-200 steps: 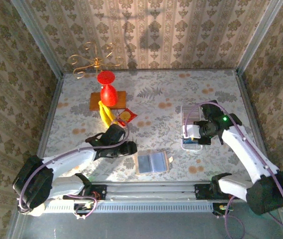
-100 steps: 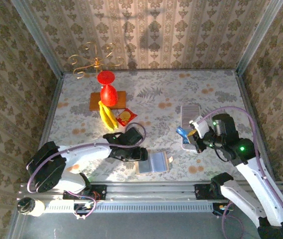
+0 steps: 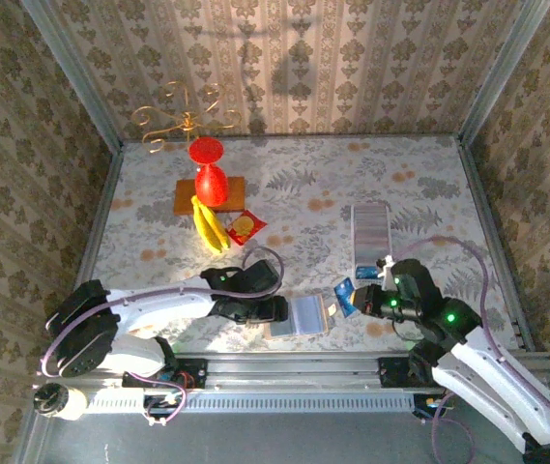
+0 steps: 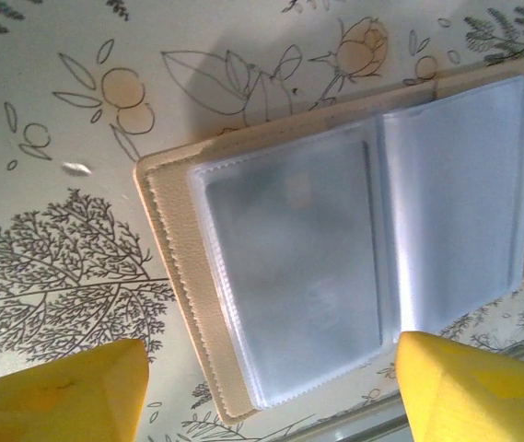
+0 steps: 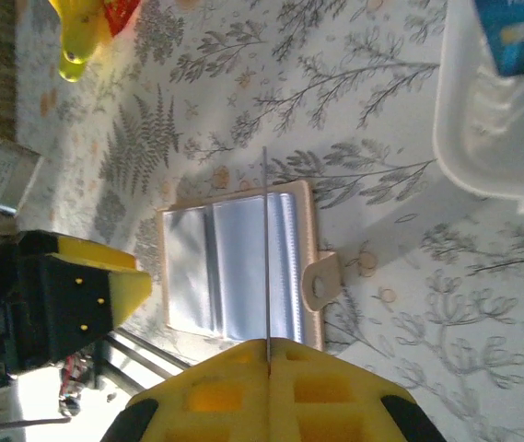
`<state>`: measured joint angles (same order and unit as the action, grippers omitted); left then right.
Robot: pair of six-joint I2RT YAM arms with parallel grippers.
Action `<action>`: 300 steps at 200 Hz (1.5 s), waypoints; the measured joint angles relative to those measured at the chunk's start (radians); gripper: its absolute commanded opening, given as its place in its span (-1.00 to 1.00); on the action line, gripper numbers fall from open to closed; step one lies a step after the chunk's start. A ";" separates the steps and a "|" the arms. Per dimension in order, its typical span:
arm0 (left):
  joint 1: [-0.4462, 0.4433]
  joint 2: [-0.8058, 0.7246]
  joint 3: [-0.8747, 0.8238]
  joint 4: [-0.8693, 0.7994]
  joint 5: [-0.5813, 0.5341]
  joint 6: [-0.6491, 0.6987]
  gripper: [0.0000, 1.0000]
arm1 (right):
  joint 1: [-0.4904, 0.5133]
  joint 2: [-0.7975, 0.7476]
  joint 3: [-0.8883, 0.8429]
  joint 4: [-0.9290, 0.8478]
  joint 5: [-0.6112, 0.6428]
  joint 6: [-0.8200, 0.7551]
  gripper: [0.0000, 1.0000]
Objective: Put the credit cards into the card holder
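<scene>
Just beyond the spread left fingers, the open card holder.

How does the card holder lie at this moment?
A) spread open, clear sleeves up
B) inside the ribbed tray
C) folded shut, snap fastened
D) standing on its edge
A: the card holder lies spread open and flat, with its clear plastic sleeves facing up.

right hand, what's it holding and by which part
The right hand pinches a blue card by one end; the rest sticks out toward the open wallet.
</scene>
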<state>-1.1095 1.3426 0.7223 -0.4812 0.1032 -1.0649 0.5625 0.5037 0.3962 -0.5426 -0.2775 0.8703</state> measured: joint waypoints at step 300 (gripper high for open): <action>-0.041 0.030 -0.111 0.137 -0.048 -0.118 -0.30 | 0.657 0.468 -0.188 0.760 0.487 0.259 -1.00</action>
<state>-1.1503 1.3724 0.6117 -0.3439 0.0551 -1.1831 1.2194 0.9718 0.2085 0.2176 0.2092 1.1297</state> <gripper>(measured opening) 0.350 0.039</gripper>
